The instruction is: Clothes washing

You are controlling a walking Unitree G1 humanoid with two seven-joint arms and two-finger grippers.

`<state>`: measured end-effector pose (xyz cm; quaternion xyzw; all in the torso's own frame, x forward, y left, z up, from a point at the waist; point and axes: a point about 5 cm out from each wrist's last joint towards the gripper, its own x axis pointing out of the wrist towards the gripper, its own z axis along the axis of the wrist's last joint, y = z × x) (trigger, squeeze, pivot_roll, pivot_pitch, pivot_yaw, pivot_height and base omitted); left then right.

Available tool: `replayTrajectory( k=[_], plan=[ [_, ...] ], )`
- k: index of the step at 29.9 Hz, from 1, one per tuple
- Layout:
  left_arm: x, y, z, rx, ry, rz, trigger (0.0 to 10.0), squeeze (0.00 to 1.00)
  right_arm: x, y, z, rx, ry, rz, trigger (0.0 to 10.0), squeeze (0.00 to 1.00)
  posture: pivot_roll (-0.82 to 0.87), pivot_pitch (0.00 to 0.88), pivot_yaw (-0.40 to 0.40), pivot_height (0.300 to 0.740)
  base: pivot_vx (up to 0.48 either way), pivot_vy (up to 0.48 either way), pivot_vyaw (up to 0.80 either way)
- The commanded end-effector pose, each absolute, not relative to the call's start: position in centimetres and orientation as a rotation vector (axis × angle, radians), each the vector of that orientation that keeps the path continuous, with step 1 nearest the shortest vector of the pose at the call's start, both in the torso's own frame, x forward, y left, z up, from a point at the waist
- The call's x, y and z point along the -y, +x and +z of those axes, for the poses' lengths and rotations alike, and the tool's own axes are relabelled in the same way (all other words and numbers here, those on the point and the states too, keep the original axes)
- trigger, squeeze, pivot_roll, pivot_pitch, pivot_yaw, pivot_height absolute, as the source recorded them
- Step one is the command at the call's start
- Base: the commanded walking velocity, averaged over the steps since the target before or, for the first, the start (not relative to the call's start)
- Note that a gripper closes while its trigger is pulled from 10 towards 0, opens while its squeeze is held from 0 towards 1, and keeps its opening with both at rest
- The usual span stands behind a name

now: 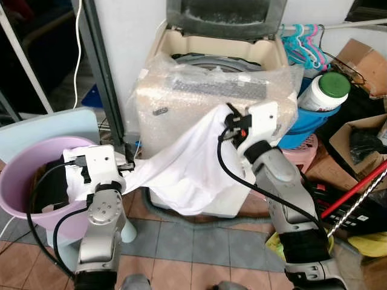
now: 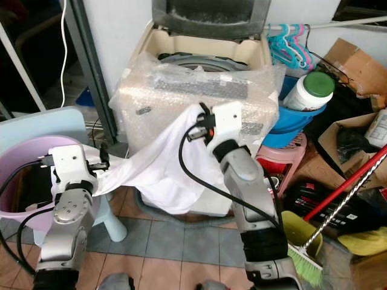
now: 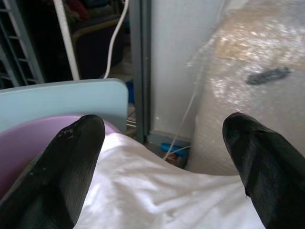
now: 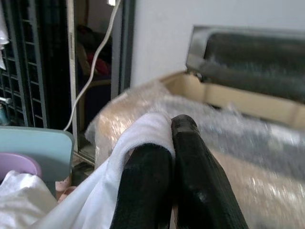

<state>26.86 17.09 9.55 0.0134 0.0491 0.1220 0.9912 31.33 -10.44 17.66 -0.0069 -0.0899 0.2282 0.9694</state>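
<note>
A white garment (image 1: 181,169) stretches from the purple basin (image 1: 18,181) at the left up to the front of the washing machine (image 1: 205,90). The machine is wrapped in bubble wrap and its lid (image 1: 227,15) stands open. My right gripper (image 4: 164,138) is raised before the machine's top front edge and is shut on an upper corner of the garment. My left gripper (image 3: 164,129) is beside the basin, open, with the garment lying low between its fingers (image 3: 71,162). Dark clothes (image 1: 51,187) lie in the basin.
A grey metal post (image 1: 103,72) stands between basin and machine, and a pale blue chair back (image 1: 54,127) rises behind the basin. Right of the machine are a blue tub (image 1: 308,124) holding a green-capped jar (image 1: 323,90), hangers (image 1: 305,45), cardboard boxes (image 1: 363,60) and a silver-handled broom (image 1: 357,187).
</note>
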Motion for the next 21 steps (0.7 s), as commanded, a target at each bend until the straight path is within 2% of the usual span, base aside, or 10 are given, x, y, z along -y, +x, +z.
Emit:
replayTrajectory(
  k=[1, 12, 15, 16, 21],
  plan=[
    [-16.9, 26.9, 10.1, -0.08, 0.023, 0.235, 10.0, 0.0, 10.5, 31.7, 18.2, 0.213, -0.053, 0.476, 10.0, 0.0, -0.01, 0.0, -0.038, 0.74, 0.382, 0.0, 0.0],
    [-16.7, 26.7, 9.9, -0.09, 0.021, 0.228, 10.0, 0.0, 9.2, 32.0, 19.8, 0.269, -0.126, 0.628, 10.0, 0.0, -0.01, 0.0, -0.041, 0.74, 0.428, 0.0, 0.0],
    [-16.4, 26.6, 9.7, -0.1, 0.018, 0.221, 10.0, 0.0, 8.4, 31.9, 20.5, 0.288, -0.194, 0.755, 10.0, 0.0, -0.01, 0.0, -0.042, 0.74, 0.384, 0.0, 0.0],
    [-16.2, 26.6, 9.6, -0.106, 0.019, 0.219, 10.0, 0.0, 7.9, 31.9, 20.9, 0.293, -0.229, 0.817, 10.0, 0.0, -0.01, 0.0, -0.045, 0.74, 0.0, 0.0, 0.0],
    [-16.3, 26.8, 9.7, -0.104, 0.022, 0.248, 10.0, 0.0, 7.7, 32.3, 21.5, 0.291, -0.217, 0.861, 10.0, 0.0, 0.0, 0.0, -0.06, 0.74, 0.0, 0.0, 0.0]
  ],
)
